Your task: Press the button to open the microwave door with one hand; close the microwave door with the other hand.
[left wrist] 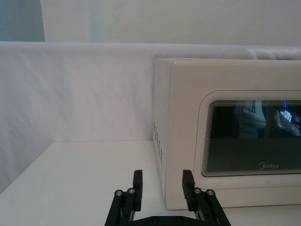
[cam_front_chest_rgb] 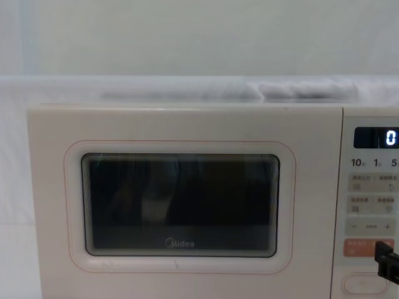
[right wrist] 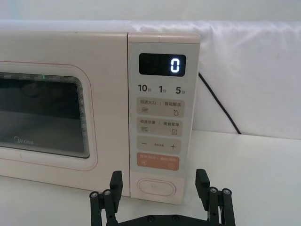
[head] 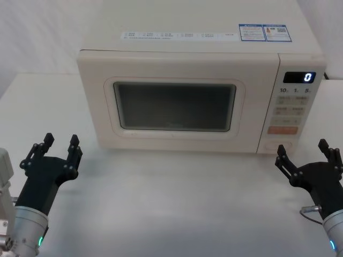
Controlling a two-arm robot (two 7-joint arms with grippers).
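Note:
The cream-white microwave door (head: 176, 104) with its dark window is closed flush against the body; it also shows in the chest view (cam_front_chest_rgb: 181, 205). The oval cream button (right wrist: 156, 187) sits at the foot of the control panel, below the orange key, and shows too in the head view (head: 280, 145). My right gripper (head: 308, 152) is open a short way in front of the button, its two fingers framing it in the right wrist view (right wrist: 159, 183). My left gripper (head: 60, 143) hovers open before the microwave's front left corner (left wrist: 162, 183), apart from it.
The microwave (head: 214, 32) stands on a white table (head: 171, 214) against a white draped backdrop. A black cable (right wrist: 218, 106) runs down behind its right side. The display (head: 299, 77) reads 0. Bare tabletop lies left of the microwave and between my arms.

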